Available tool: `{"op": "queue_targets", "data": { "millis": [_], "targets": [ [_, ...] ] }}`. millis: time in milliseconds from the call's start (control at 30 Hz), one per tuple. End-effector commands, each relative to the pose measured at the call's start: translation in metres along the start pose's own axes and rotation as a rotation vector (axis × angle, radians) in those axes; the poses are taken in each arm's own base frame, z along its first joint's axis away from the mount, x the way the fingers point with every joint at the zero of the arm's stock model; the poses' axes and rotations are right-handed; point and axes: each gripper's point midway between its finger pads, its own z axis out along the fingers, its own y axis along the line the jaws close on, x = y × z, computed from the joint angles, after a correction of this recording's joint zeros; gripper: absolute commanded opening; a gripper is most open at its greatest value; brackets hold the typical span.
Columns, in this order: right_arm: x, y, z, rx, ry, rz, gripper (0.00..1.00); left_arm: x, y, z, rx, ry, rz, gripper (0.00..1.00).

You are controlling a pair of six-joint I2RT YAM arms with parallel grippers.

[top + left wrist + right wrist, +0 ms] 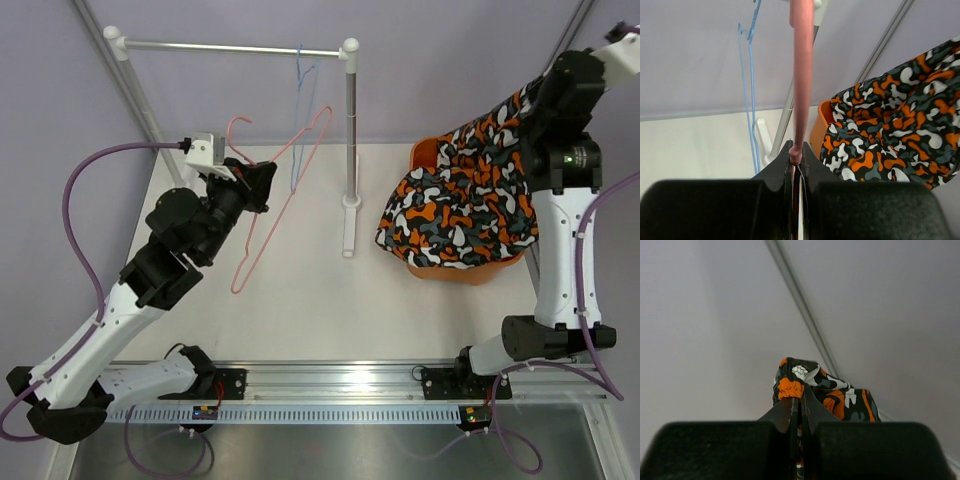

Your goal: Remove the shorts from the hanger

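Pale lilac walls close in a white desk [300,300], with a metal rail [230,46] on white posts along its far edge. A blue hanger [302,100] hangs from the rail. The left gripper [796,155], over the left half of the desk, is clamped tight on the wire of a pink hanger [802,75], which carries no cloth. The right gripper [796,405], raised above the right edge, pinches a bunched fold of the black, orange and white shorts [465,200]. They hang down from it and drape over an orange basket [424,153] near the right edge, well apart from both hangers.
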Motion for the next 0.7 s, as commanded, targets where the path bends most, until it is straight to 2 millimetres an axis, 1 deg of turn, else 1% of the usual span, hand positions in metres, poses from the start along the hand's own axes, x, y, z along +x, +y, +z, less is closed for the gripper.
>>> {"op": "queue_targets", "data": {
  "millis": [0,33,67,100,133,200,233,267,300,333,367,400,433,467,500,533,567,600,633,667],
  "targets": [
    [0.08,0.012,0.003,-0.067,0.204,0.021,0.0,-0.015,-0.01,0.003,0.039,-0.064,-0.045,0.0],
    [0.11,0.008,0.006,-0.047,0.267,0.007,0.0,-0.014,-0.01,0.004,0.041,-0.062,-0.049,0.0],
    [0.129,0.013,0.003,-0.083,0.327,0.004,0.0,-0.013,-0.012,0.004,0.047,-0.058,-0.052,0.0],
    [0.146,0.012,0.002,-0.091,0.368,0.004,0.0,-0.012,-0.013,0.005,0.051,-0.056,-0.053,0.0],
    [0.177,0.007,-0.001,-0.083,0.437,0.0,0.0,-0.013,-0.014,0.005,0.054,-0.056,-0.058,0.0],
    [0.217,0.008,-0.01,-0.105,0.547,0.008,0.0,-0.012,-0.014,0.004,0.06,-0.057,-0.065,0.0],
    [0.25,0.001,-0.018,-0.106,0.618,-0.024,0.0,-0.011,-0.015,0.004,0.062,-0.058,-0.07,0.0],
    [0.264,0.005,-0.022,-0.125,0.646,-0.031,0.0,-0.011,-0.015,0.004,0.064,-0.059,-0.072,0.0],
    [0.288,0.005,-0.028,-0.129,0.687,-0.07,0.0,-0.01,-0.015,0.004,0.067,-0.055,-0.072,0.0],
    [0.313,0.012,-0.045,-0.155,0.735,-0.119,0.0,-0.009,-0.016,0.004,0.068,-0.056,-0.076,0.0],
    [0.329,0.011,-0.053,-0.146,0.767,-0.157,0.0,-0.009,-0.016,0.004,0.068,-0.057,-0.078,0.0],
    [0.355,0.01,-0.059,-0.135,0.815,-0.196,0.0,-0.008,-0.016,0.004,0.069,-0.055,-0.077,0.0],
    [0.374,0.01,-0.071,-0.137,0.857,-0.228,0.0,-0.009,-0.016,0.004,0.072,-0.058,-0.081,0.0],
    [0.391,0.007,-0.078,-0.127,0.895,-0.247,0.0,-0.009,-0.016,0.003,0.073,-0.057,-0.083,0.0],
    [0.419,-0.004,-0.086,-0.1,0.949,-0.272,0.0,-0.011,-0.016,0.001,0.078,-0.062,-0.085,0.0],
    [0.432,-0.01,-0.092,-0.083,0.976,-0.276,0.0,-0.012,-0.017,-0.001,0.08,-0.064,-0.084,0.0],
    [0.445,-0.008,-0.096,-0.099,1.005,-0.246,0.0,-0.013,-0.016,-0.002,0.079,-0.066,-0.083,0.0],
    [0.469,-0.022,-0.108,-0.062,1.057,-0.238,0.0,-0.015,-0.015,-0.003,0.078,-0.071,-0.08,0.0],
    [0.481,-0.02,-0.113,-0.074,1.086,-0.2,0.0,-0.016,-0.015,-0.005,0.08,-0.074,-0.081,0.0],
    [0.498,-0.028,-0.119,-0.033,1.119,-0.179,0.0,-0.018,-0.015,-0.006,0.077,-0.076,-0.078,0.0]
  ]
}}
